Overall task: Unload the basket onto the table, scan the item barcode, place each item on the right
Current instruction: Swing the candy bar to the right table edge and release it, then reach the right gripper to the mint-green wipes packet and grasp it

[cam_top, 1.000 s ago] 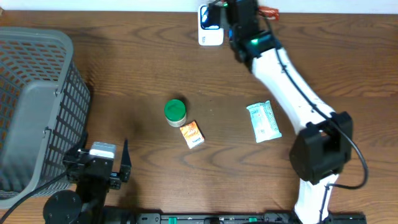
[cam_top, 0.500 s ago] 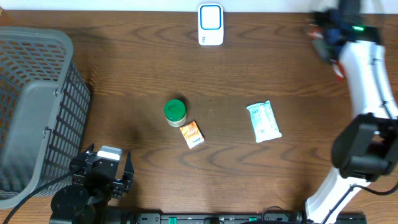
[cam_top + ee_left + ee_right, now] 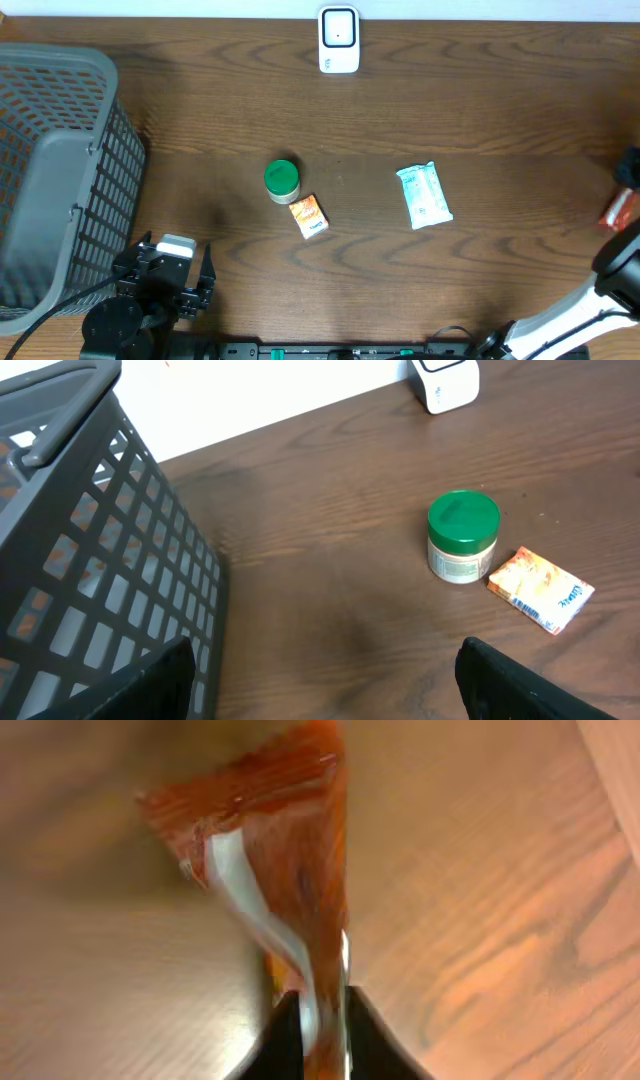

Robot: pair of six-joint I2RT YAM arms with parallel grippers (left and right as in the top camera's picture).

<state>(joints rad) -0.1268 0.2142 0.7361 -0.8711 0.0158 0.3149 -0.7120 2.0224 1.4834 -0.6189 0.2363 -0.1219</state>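
My right hand (image 3: 318, 1025) has swung off the scanner (image 3: 339, 40) to the frame's right edge, orange packet (image 3: 300, 850) pinched between its fingers. Scan likely done; set-down next. Left hand (image 3: 330, 690) open, idle lower left.

The bench (image 3: 200, 120) was dark brown wood with wavy grain. A white wall (image 3: 270, 390) ran along its far edge.

one grey basket (image 3: 60, 170) at the left, one white scanner (image 3: 339, 40) at top centre, one green-lidded jar (image 3: 282, 180), one orange box (image 3: 309, 216), two packets: a white packet (image 3: 424, 195), a red packet (image 3: 619, 210) at the right edge.
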